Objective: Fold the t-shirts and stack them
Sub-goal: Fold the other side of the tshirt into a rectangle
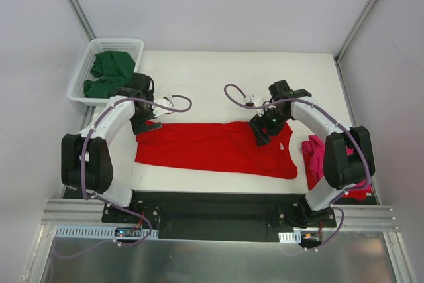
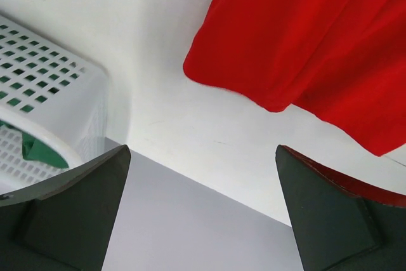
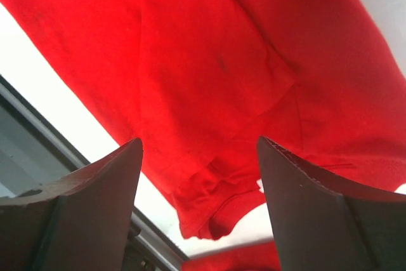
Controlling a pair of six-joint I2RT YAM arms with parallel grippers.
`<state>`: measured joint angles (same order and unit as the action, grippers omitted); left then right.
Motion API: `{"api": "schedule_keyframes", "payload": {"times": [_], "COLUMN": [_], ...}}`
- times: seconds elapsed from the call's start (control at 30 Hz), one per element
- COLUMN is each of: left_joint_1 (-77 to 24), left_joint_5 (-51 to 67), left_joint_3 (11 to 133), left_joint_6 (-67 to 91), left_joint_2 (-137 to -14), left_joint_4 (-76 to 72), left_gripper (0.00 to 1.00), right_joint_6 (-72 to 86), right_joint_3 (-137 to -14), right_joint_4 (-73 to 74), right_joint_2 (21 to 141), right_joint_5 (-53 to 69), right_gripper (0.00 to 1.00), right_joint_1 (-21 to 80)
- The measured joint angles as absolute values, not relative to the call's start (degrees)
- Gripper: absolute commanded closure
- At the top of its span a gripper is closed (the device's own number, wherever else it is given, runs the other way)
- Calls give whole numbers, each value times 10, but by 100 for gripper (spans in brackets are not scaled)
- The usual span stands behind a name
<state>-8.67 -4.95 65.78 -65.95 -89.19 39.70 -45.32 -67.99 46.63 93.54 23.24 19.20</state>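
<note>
Both open, the left gripper (image 1: 144, 125) and right gripper (image 1: 260, 132) hang at the red t-shirt (image 1: 199, 148); a shallow pinch may crumple it.

Lab test cell — white panel walls (image 1: 218, 4); alu rail (image 1: 73, 215).

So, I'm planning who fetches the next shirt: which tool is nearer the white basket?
Left. The left tool hovers beside the basket, at one end of the red shirt; the right tool is over the other end, farther away.

Corner of red t-shirt (image 2: 317, 42), apart from white lattice basket (image 2: 57, 87)
</note>
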Motion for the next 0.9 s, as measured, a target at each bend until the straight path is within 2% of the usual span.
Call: {"api": "schedule_keyframes", "payload": {"times": [0.57,0.67,0.77,0.9], "left_joint_1": [-110,-116,-117,-121], "left_joint_5": [-39,-38,-34,-34], "left_joint_3": [604,597,589,577], "left_joint_6": [-638,-635,-632,-626], "left_joint_2": [-828,-805,-782,-761], "left_joint_4": [397,398,398,398], "left_gripper": [1,1,1,1], "right_joint_6": [-465,-468,-471,-472], "right_joint_3": [-631,-630,-629,-629], "right_joint_4": [332,322,309,297], "right_joint_2": [967,979,984,985], "right_joint_5": [178,173,171,172], "right_gripper": [32,41,44,55], "right_joint_1": [190,190,190,190]}}
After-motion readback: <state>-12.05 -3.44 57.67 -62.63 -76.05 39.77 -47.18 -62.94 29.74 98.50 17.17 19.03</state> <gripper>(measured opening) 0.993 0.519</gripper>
